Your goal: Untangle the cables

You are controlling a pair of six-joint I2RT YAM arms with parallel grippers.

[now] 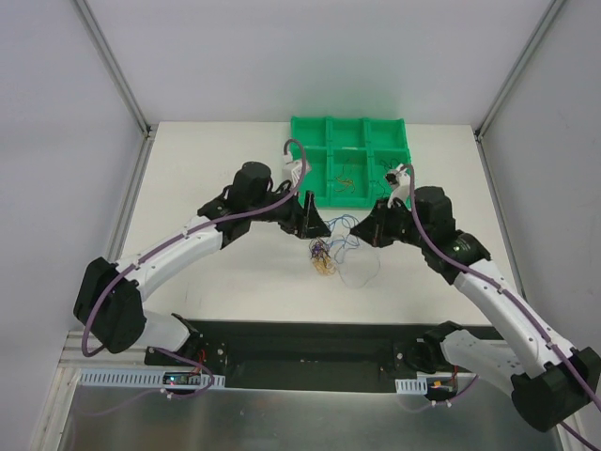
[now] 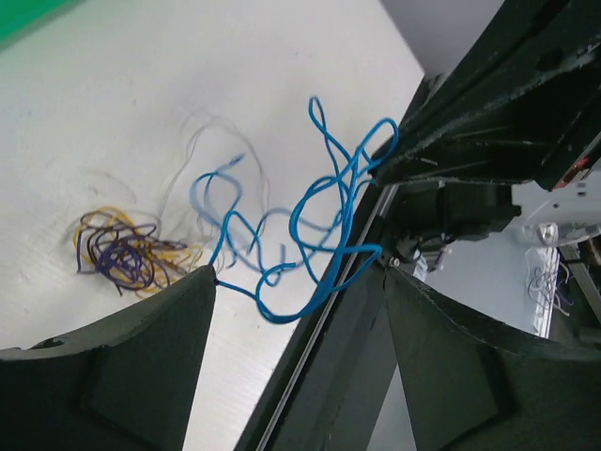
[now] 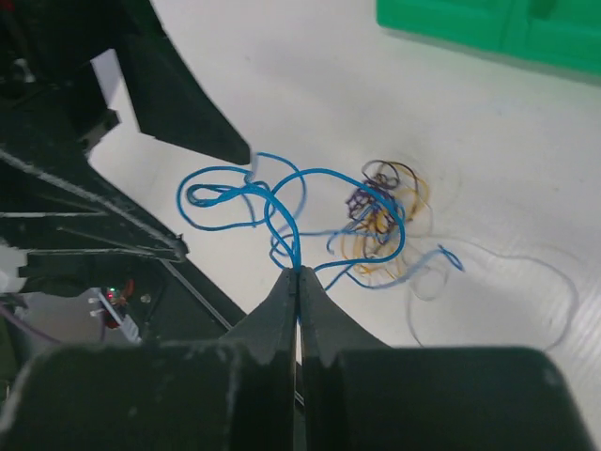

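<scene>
A blue cable (image 1: 346,225) hangs in loops between my two grippers above the table. My right gripper (image 3: 299,271) is shut on a strand of it (image 3: 295,252); in the top view the gripper (image 1: 372,231) sits right of the cable. My left gripper (image 2: 299,271) is open, fingers wide apart, and the blue cable (image 2: 332,286) hangs between the fingertips; in the top view this gripper (image 1: 315,222) is left of the cable. A small knot of purple and yellow-tan cables (image 1: 323,258) lies on the table below, also seen in the left wrist view (image 2: 127,252) and the right wrist view (image 3: 380,207).
A green compartment tray (image 1: 347,120) stands behind the grippers, with thin wires in two compartments. A pale thin wire (image 3: 554,282) curls on the white table beside the knot. The table's dark front edge runs well in front of the grippers.
</scene>
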